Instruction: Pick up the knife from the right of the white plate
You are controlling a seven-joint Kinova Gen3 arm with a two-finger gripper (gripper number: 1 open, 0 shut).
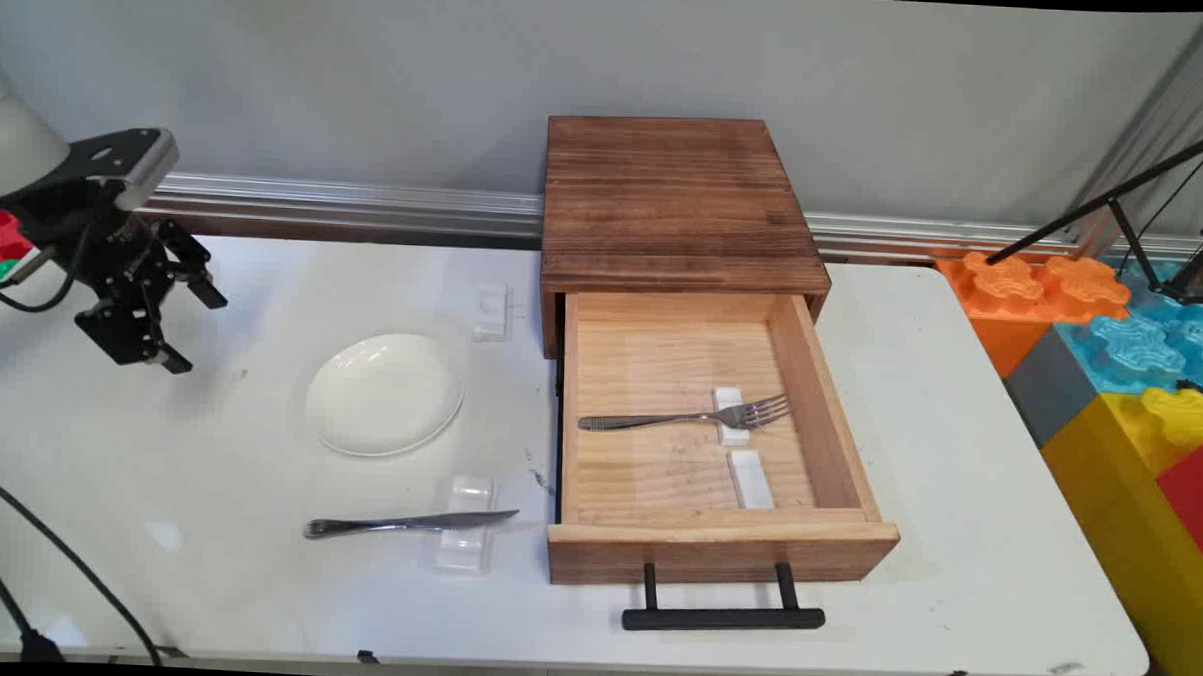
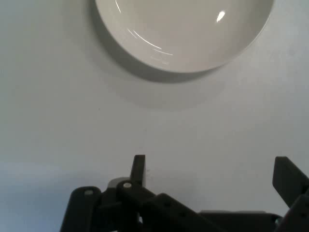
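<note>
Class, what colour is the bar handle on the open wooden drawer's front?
Black: the drawer's bar handle shows best in the main view.

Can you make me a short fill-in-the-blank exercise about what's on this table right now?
1. The fork lies inside the open wooden ____.
2. The knife lies on the table, its blade on a clear ____.
3. The gripper hangs open, holding ____, left of the white plate.

Missing words: drawer; rest; nothing

Plate point(image 2: 183, 34) cut off by hand view's top edge; black handle point(image 1: 722, 614) short of surface point(image 1: 954, 550) front edge, uprights in full view.
</note>
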